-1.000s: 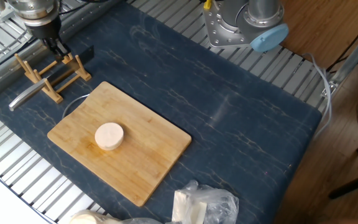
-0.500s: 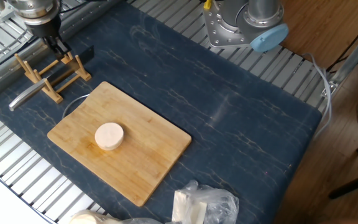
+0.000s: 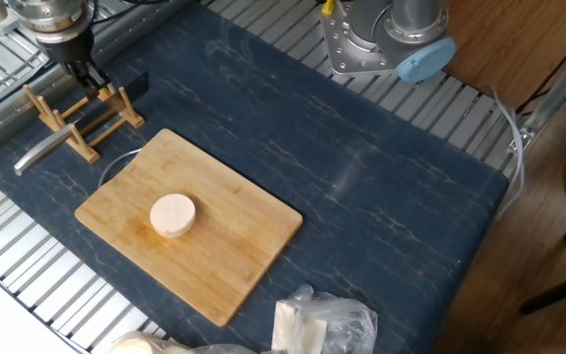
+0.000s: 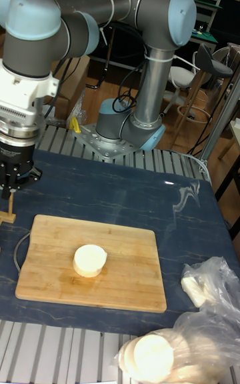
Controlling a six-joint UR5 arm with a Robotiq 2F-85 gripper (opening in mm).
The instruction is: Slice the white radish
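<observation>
Gripper (image 3: 88, 76) low over wooden rack (image 3: 84, 116), fingers at rack's top; can't tell how far open, but not clenched on anything. Knife (image 3: 42, 149) lies in rack, just below gripper. Bamboo board (image 3: 234, 246) nearby on dark mat (image 3: 381, 197). White radish (image 3: 173, 213), whole disc, on board centre, well apart from gripper. Plastic bag (image 3: 327, 320) farthest off.

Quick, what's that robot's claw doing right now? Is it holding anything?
Gripper: down at the wooden knife rack, over the knife blade; whether it is open cannot be told, but it is not gripping anything. The white radish lies untouched on the cutting board.
</observation>
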